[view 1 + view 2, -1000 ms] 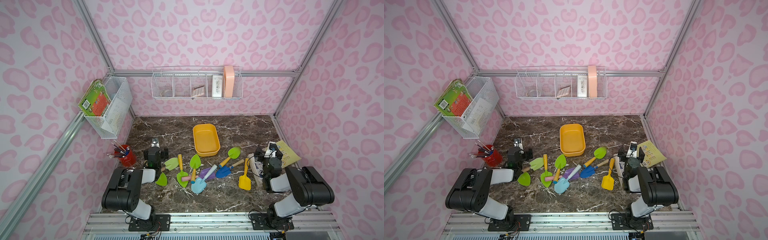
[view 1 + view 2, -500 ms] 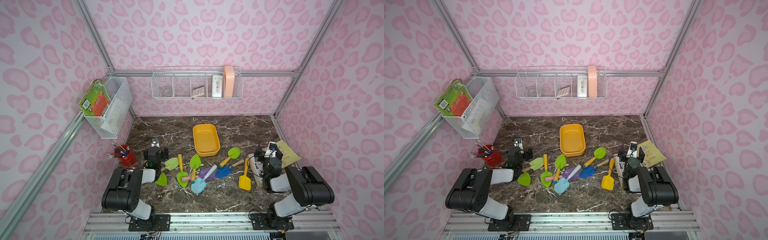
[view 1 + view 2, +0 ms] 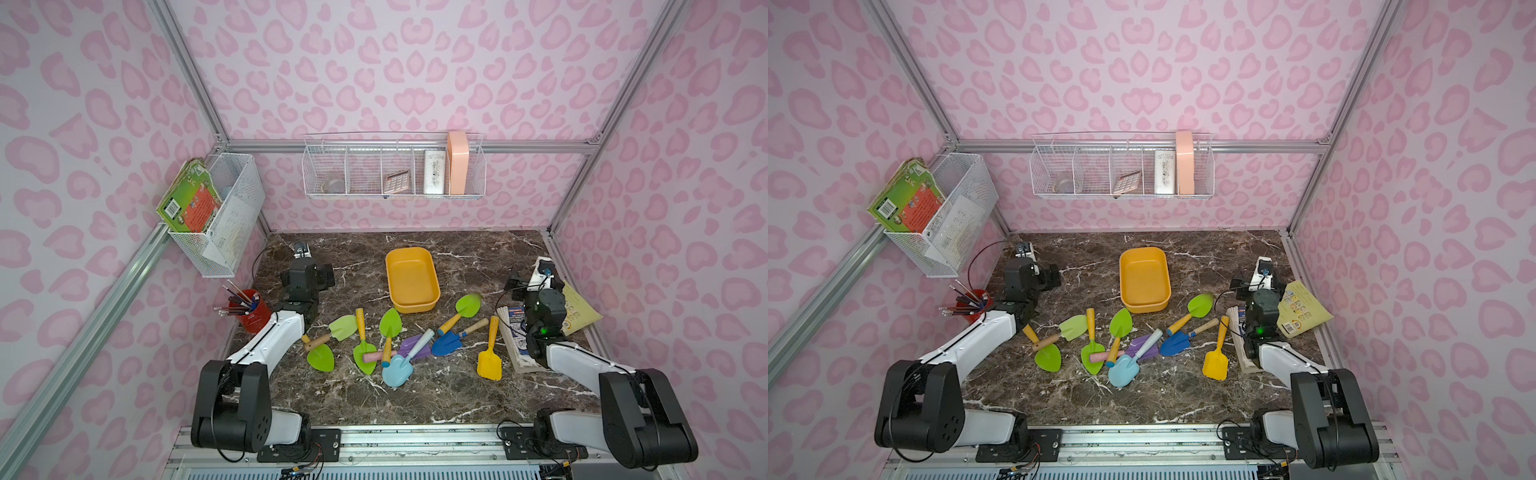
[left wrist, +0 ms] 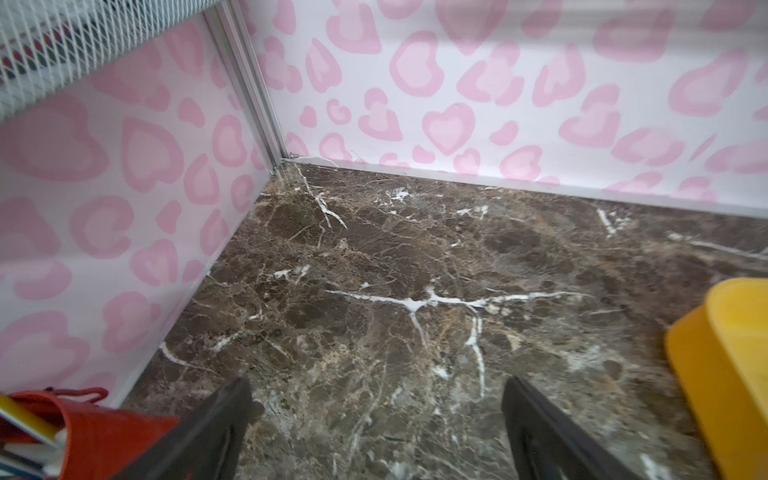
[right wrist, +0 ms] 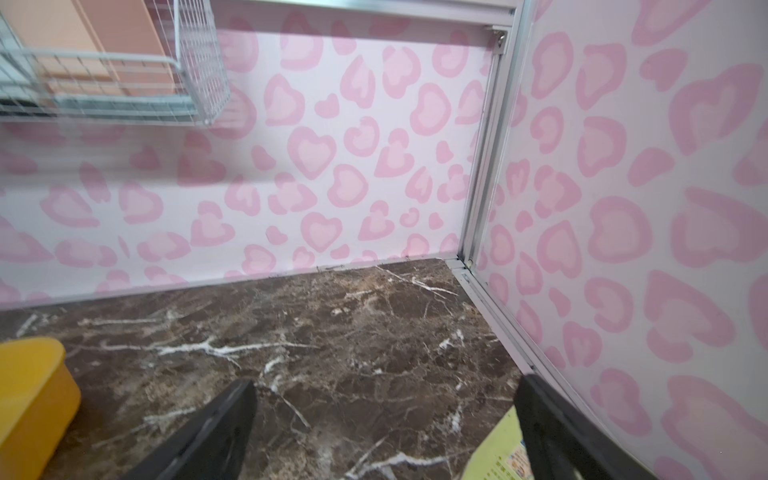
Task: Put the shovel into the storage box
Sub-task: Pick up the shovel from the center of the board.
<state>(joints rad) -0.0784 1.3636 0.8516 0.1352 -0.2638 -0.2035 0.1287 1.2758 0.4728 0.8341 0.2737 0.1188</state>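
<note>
Shovels (image 3: 390, 325) lie flat across the middle of the counter (image 3: 415, 399), between the box (image 3: 411, 276) and the front edge; none is in the box. Judged by look, each is a light, stiff plastic toy with a smooth, slightly slippery blade and a narrow handle, some handles apparently wooden. Take hold across the handle near its middle: the blade lies too flat on the counter for a grip from above. Several shovels in the centre overlap, so lifting one there is likely to drag its neighbours. The yellow shovel (image 3: 489, 365) lies apart from the rest, toward the right edge, and looks the easiest first pick for the right arm. The box stands mid-counter toward the back edge and is empty; it looks little longer than a shovel, so lay the shovel along its long side. The cup (image 3: 255, 313) at the left edge holds pencils (image 3: 237, 291). The side basket (image 3: 232, 216) holds a book (image 3: 189, 203); the back basket (image 3: 395, 193) holds a calculator (image 3: 397, 183), a pink case (image 3: 457, 162) and smaller items that cannot be identified. Left gripper (image 4: 378, 386) and right gripper (image 5: 386, 386) are both spread wide and hold nothing; each hangs over bare counter, the left toward the back-left corner, the right toward the back-right corner, just beside a booklet (image 5: 511, 457).
</note>
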